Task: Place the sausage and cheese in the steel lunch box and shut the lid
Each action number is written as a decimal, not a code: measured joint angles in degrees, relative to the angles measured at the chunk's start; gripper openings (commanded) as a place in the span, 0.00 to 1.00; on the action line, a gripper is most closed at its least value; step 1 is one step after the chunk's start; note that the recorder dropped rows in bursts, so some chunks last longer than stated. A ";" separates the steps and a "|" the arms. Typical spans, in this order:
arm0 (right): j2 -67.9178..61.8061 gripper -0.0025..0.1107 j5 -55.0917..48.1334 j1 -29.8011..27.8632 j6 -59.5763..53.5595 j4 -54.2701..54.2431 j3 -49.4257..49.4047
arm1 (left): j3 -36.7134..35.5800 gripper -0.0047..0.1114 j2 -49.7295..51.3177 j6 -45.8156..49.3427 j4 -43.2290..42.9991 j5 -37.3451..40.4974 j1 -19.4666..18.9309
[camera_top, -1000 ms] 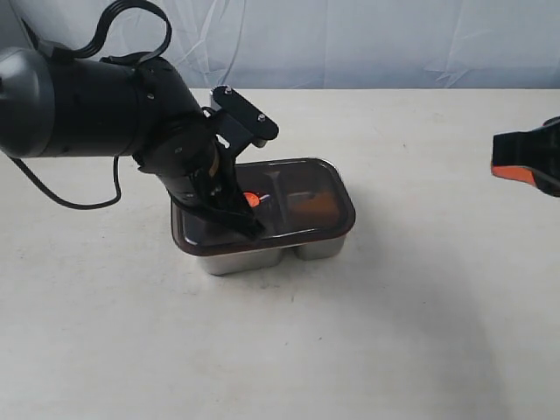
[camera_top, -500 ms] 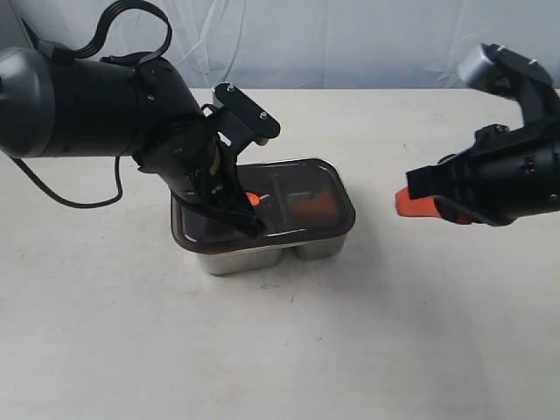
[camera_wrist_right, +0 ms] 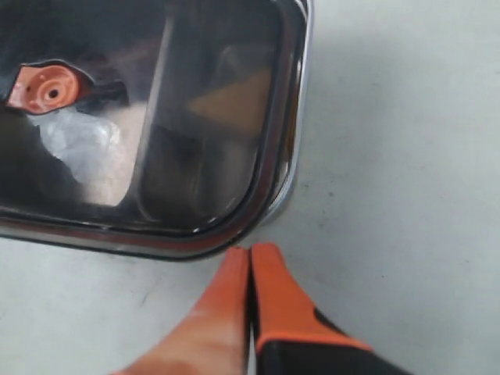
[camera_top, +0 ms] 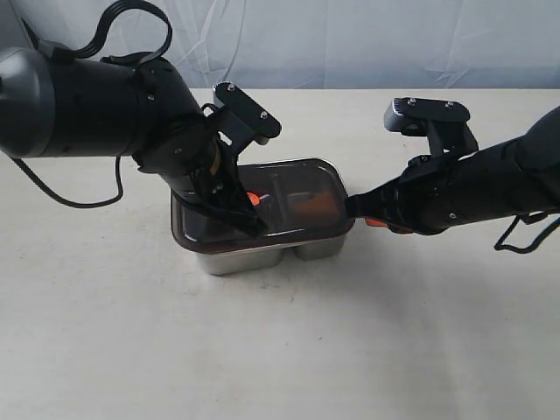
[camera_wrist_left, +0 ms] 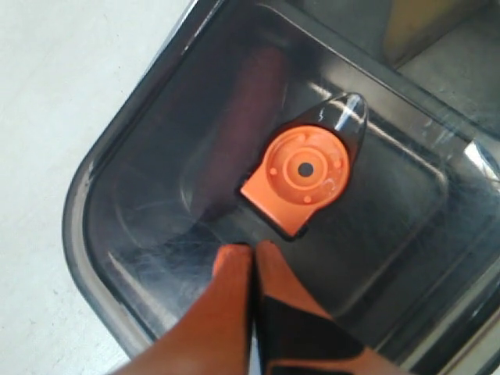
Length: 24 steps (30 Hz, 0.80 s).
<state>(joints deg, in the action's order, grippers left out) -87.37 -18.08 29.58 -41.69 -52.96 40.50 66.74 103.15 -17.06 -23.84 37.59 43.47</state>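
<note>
While the lid (camera_top: 302, 185) covers the steel lunch box (camera_top: 249, 260), toward the table's (camera_top: 394, 341) far edge, the sausage (camera_wrist_left: 242, 101) and cheese (camera_top: 311, 207) show dimly beneath. Both of the 2 tools are pressed together: the left tool (camera_wrist_left: 251, 258) on the lid by the valve tab (camera_wrist_left: 305, 168), the right tool (camera_wrist_right: 248, 262) just beside its rim.

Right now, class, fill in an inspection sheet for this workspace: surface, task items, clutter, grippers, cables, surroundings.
Surface: pale table.
Job's things: lid on the lunch box; sausage and cheese inside, seen through the lid.
Clutter: nothing seen.
Grippers: left gripper shut, tips on the lid by its orange tab; right gripper shut, at the box's end.
Cables: black cables trail from both arms.
Surroundings: white cloth backdrop.
</note>
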 measured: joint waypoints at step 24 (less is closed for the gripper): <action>-7.15 0.02 -4.72 0.22 -3.27 -1.51 5.29 | 0.00 0.04 -0.22 0.00 0.00 0.67 0.00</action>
<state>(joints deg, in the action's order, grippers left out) -94.53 -22.80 29.80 -44.97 -54.47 45.80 66.74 102.92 -17.06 -23.84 38.26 43.47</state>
